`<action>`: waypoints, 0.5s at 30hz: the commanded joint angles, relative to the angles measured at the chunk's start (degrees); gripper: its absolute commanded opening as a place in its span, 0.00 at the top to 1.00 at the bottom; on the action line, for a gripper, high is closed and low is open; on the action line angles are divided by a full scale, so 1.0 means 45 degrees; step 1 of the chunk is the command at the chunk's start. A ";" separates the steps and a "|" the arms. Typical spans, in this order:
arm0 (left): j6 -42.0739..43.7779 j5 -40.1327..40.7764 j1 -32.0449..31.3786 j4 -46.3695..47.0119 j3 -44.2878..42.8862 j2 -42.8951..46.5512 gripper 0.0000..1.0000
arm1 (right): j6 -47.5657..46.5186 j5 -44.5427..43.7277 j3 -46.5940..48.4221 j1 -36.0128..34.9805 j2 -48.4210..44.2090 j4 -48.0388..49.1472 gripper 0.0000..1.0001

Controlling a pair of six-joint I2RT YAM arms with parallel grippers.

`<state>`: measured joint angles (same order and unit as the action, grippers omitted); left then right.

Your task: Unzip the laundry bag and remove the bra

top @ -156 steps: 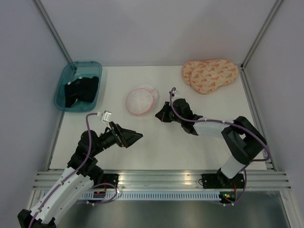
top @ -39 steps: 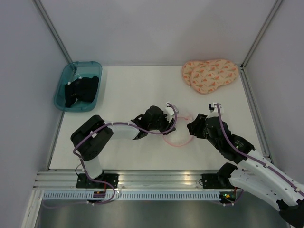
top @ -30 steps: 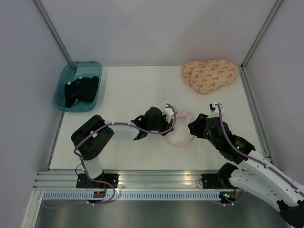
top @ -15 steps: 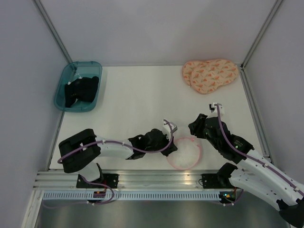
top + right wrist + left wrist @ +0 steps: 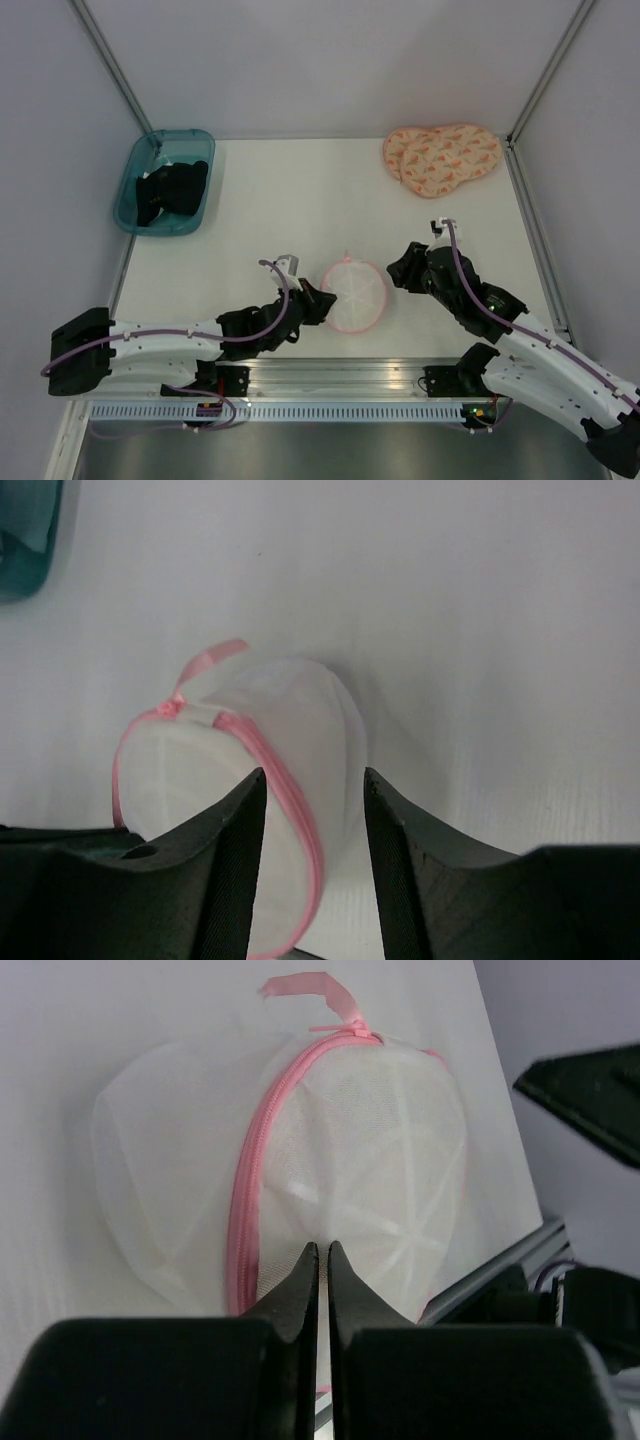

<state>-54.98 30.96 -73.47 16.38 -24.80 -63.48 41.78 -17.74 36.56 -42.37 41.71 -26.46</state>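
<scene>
The laundry bag [image 5: 356, 294], a round white mesh pouch with pink edging, stands tilted up near the table's front edge. My left gripper [image 5: 318, 303] is shut on its left rim. In the left wrist view the gripper [image 5: 322, 1251] pinches the mesh beside the pink zip [image 5: 250, 1185], and the zip's pink ribbon pull [image 5: 322, 992] sticks up at the far end. My right gripper [image 5: 396, 272] is open at the bag's right side. In the right wrist view that gripper [image 5: 315, 780] straddles the bag's edge [image 5: 300, 730] without closing. The bra is hidden; only whiteness shows through the mesh.
A teal bin [image 5: 137, 170] holding black clothing [image 5: 170, 190] sits at the back left. A peach patterned pad [image 5: 442, 158] lies at the back right. The aluminium rail [image 5: 340, 375] runs just in front of the bag.
The left gripper closed on the bag, dragged it towards the front edge, then pulled it left and tipped it up. The right gripper shifted slightly left, up to the bag.
</scene>
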 commanded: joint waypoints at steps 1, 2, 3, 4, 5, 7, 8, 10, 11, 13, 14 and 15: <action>-0.3029 0.2708 -0.0040 -0.2056 0.0373 0.1097 0.98 | -0.0320 0.2583 -0.0369 -0.0037 0.0416 0.1502 0.50; -0.3287 0.2845 -0.0040 -0.2155 0.0528 0.1293 0.98 | -0.0223 0.3097 -0.0718 -0.0038 0.0418 0.2278 0.48; -0.3909 0.3156 -0.0040 -0.2253 0.0665 0.1604 0.98 | -0.0009 0.3585 -0.0934 -0.0038 0.0398 0.2692 0.48; -0.4282 0.3294 -0.0040 -0.2273 0.0783 0.1723 0.98 | 0.0689 0.4441 -0.1207 -0.0038 0.0089 0.3218 0.48; -0.4769 0.3702 -0.0040 -0.2351 0.1055 0.1841 0.98 | 0.1044 0.4991 -0.2060 -0.0038 -0.0108 0.4789 0.47; -0.6235 0.4017 -0.0040 -0.2391 0.1445 0.2269 0.98 | 0.2348 0.5657 -0.2788 -0.0018 -0.0730 0.6668 0.47; -0.6645 0.4270 -0.0040 -0.2332 0.1545 0.2484 0.98 | 0.2782 0.5738 -0.3488 -0.0018 -0.0928 0.7202 0.47; -0.7214 0.4544 -0.0040 -0.1944 0.1778 0.3126 0.98 | 0.3408 0.5777 -0.4407 -0.0018 -0.1396 0.8236 0.47; -0.7332 0.4797 -0.0040 -0.1574 0.1896 0.3363 0.98 | 0.4146 0.5719 -0.4741 -0.0018 -0.1495 0.8571 0.47; -0.6983 0.5033 -0.0021 0.0059 0.2382 0.4122 0.98 | 0.4969 0.5835 -0.5889 -0.0037 -0.1594 1.0261 0.47; -0.6827 0.5208 -0.0040 0.0573 0.2559 0.4282 0.98 | 0.5728 0.5971 -0.6245 -0.0018 -0.1575 1.0931 0.47; -0.6554 0.5248 -0.0040 0.0926 0.2658 0.4438 0.98 | 0.6083 0.6031 -0.6577 -0.0018 -0.1516 1.1576 0.47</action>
<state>-81.84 49.47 -73.47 11.03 -14.24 -46.06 59.16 6.33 10.79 -42.39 34.94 10.00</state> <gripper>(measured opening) 0.023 0.527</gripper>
